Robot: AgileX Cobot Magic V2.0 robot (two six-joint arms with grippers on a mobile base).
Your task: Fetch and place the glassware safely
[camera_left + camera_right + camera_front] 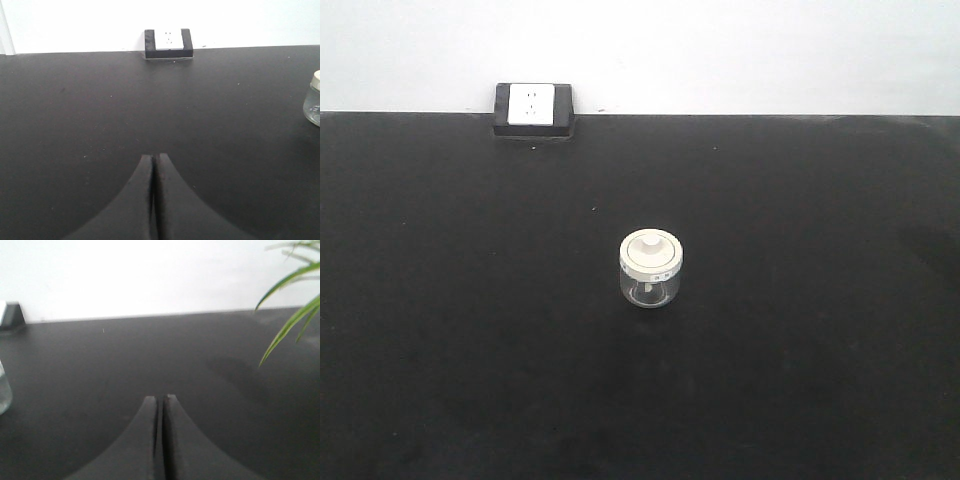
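Nearest the viewer, each wrist view shows its own pincer low over the dark counter (800, 380), reaching level and forward toward the back wall. The left pincer (154, 162) has its two black fingers (135, 200) pressed together, only a thin seam between them, with nothing held. The right pincer (160, 402) stands the same way, its fingers (185, 445) together along a narrow slit, also holding nothing. Neither arm appears in the front-facing view.

Farther out, near the middle of the counter, stands the glass jar (651, 267). It is upright, its axis vertical, and squat in build, the body wider than tall. The cream-white lid (651, 252) sits on top with its central knob (650, 241) pointing straight up; small dark marks show on the lid rim facing the front camera. The clear wall below the lid shows something pale inside that cannot be made out. The jar stands alone, well apart from both pincers: in the left wrist view it appears at the right edge of the frame (313, 104), and in the right wrist view only a sliver of glass shows at the left edge (3, 392), so it lies between the two arms and ahead of them.

Farthest back, at the counter's rear edge against the white wall (770, 50), sits a black block with a white socket face (533, 108). Green plant leaves (295, 305) hang in at the upper right of the right wrist view.
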